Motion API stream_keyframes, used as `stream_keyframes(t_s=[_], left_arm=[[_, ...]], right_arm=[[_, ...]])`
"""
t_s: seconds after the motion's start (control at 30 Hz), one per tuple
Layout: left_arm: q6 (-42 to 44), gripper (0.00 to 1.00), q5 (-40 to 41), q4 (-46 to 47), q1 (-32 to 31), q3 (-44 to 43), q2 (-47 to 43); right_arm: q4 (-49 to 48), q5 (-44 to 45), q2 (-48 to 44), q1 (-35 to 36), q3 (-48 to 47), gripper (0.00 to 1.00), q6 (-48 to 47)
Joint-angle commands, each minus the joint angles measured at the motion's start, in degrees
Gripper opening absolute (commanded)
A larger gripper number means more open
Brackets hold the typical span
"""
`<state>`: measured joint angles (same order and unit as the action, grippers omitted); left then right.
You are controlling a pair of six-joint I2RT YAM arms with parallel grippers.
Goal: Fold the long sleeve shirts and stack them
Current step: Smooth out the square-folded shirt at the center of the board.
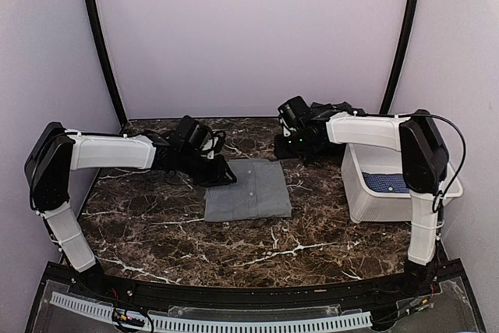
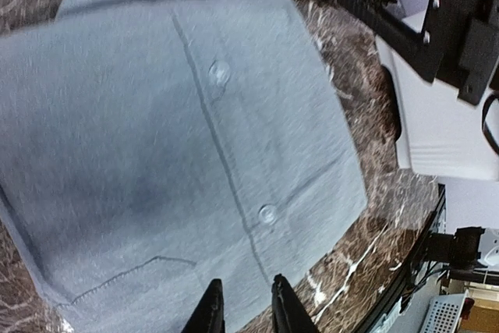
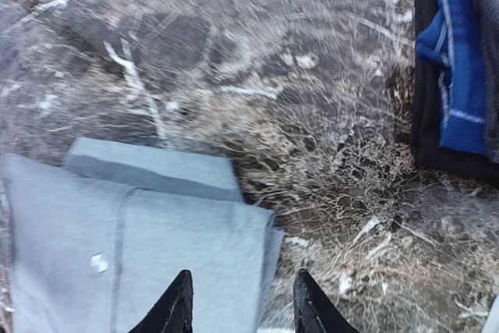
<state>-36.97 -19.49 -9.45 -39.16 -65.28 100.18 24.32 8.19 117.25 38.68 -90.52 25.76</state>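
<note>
Lying close to right gripper [image 3: 242, 272] (jaws apart): folded grey shirt [image 3: 132, 263].

We are facing the folded grey shirt [image 2: 156, 154] lying on the bench [image 2: 351, 259] just ahead of our slightly parted end effector [image 2: 247, 282].

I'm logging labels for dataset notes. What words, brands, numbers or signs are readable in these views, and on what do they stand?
None can be read.
The folded mid-grey button-front shirt has plain white buttons and no visible tag.
The white plastic tub and the blue white-dotted cloth in it show no print.
The dark marble-patterned tabletop shows no marks.
The dark gear beyond the table edge is too small and blurred to tell.
</note>
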Motion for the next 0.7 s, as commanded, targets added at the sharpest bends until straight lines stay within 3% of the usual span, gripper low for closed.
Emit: stream_keyframes(t_s=[0.0,0.27,0.67], left_arm=[[-0.10,0.20,3.35,-0.59,1.08,-5.44,1.98],[0.63,0.19,3.59,4.67,4.29,-14.11,12.42],[1.31,0.18,1.44,6.03,7.27,-20.13,24.58]], right_arm=[[2.09,1.20,-7.02,3.49,2.74,0.40,0.28],[1.13,-1.44,-13.07,12.06,11.14,0.37,2.97],[-1.00,-1.56,-8.86,18.12,18.82,0.29,7.09]])
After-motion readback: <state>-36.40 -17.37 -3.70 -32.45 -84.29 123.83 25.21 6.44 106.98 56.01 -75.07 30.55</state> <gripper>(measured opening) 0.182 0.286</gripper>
